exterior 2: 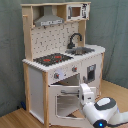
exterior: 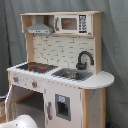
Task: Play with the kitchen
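The kitchen point(exterior: 60, 85) point(exterior 2: 60, 65) is a tall white and light-wood toy unit. It has a red-ringed black hob point(exterior: 36, 66) point(exterior 2: 52, 59), a sink point(exterior: 74, 75) point(exterior 2: 82, 50) and a black faucet point(exterior: 84, 59) point(exterior 2: 75, 39). Its windowed oven door point(exterior 2: 66, 102) point(exterior: 10, 102) stands swung open below the hob. My gripper point(exterior 2: 86, 93) is at the open door's free edge, on a white arm point(exterior 2: 102, 111) that reaches in from the second exterior view's lower right. In the first exterior view only a white piece of the arm point(exterior: 22, 121) shows, at the bottom left.
A grey hood point(exterior: 40, 29) point(exterior 2: 49, 20) and a microwave point(exterior: 70, 23) point(exterior 2: 76, 11) sit at the top of the unit, over a tile-patterned back point(exterior 2: 55, 37). Knobs point(exterior 2: 56, 75) line the front panel. A second cupboard door point(exterior: 62, 106) is shut. Behind is a grey curtain point(exterior: 116, 45), below a wooden floor point(exterior 2: 17, 120).
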`<action>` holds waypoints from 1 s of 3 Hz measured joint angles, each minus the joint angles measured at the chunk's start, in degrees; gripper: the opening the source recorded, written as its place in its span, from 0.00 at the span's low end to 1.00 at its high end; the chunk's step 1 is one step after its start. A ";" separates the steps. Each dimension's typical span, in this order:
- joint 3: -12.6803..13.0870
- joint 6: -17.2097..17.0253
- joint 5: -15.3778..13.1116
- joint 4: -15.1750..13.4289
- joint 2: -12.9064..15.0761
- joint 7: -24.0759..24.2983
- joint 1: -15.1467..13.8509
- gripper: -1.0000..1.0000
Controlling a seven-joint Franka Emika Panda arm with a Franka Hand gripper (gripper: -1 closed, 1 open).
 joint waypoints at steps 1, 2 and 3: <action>0.64 -5.11 0.98 0.00 0.00 -0.06 2.40 1.00; -0.65 -8.36 0.95 3.11 -0.03 -3.44 2.77 1.00; -1.37 -10.30 0.41 7.93 -0.09 -6.91 2.75 1.00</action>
